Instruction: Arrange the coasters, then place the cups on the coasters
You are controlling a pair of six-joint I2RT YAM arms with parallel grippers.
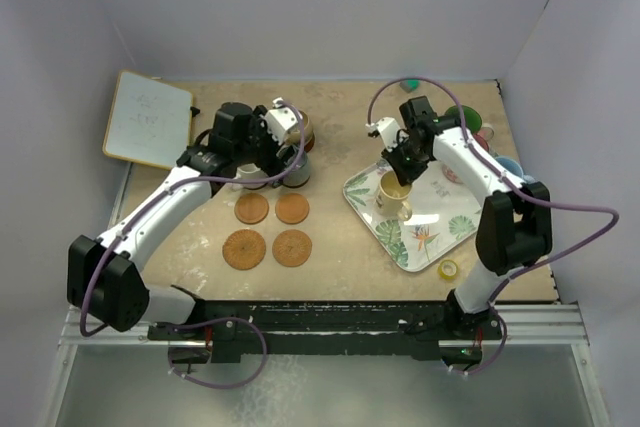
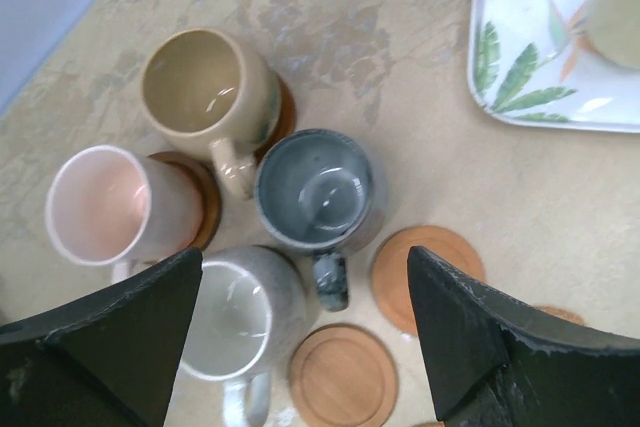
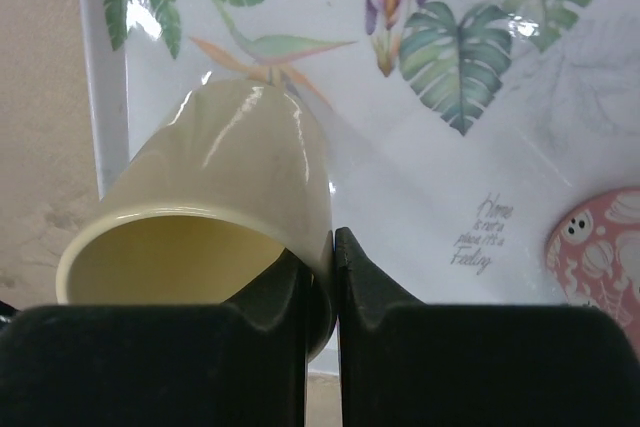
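The overhead view takes in the whole table [image 1: 340, 277]. Both arms reach in from the bottom edge, and a block of four bare coasters [image 1: 292, 209] lies at centre. A whiteboard [image 1: 148, 119] sits at upper left and a yellow tape roll [image 1: 449, 269] at lower right, just off the leaf-patterned tray [image 1: 455, 227].

Only the wrist cameras give the fingers up close. On the left wrist view, the left pincer [image 2: 303, 287] hangs spread wide above a tight cluster of four mugs, gripping nothing. The tan mug [image 2: 205, 82] is at the top and the pink mug [image 2: 105, 202] at the left, standing on a dark coaster [image 2: 207, 209]. The slate mug [image 2: 315, 192] is in the middle, with the grey mug [image 2: 240, 312] below it. Two of the bare coasters lie just right of that cluster, between the dark fingers.

Over to the right wrist view: the right pincer [image 3: 335, 242] is squeezed together on the wall of the yellow mug [image 3: 220, 177] at its rim, one finger inside and one outside. That mug sits over the left part of the tray, close to its white edge. It rests on the tray. A pink patterned mug is on the tray at the right edge of that frame.
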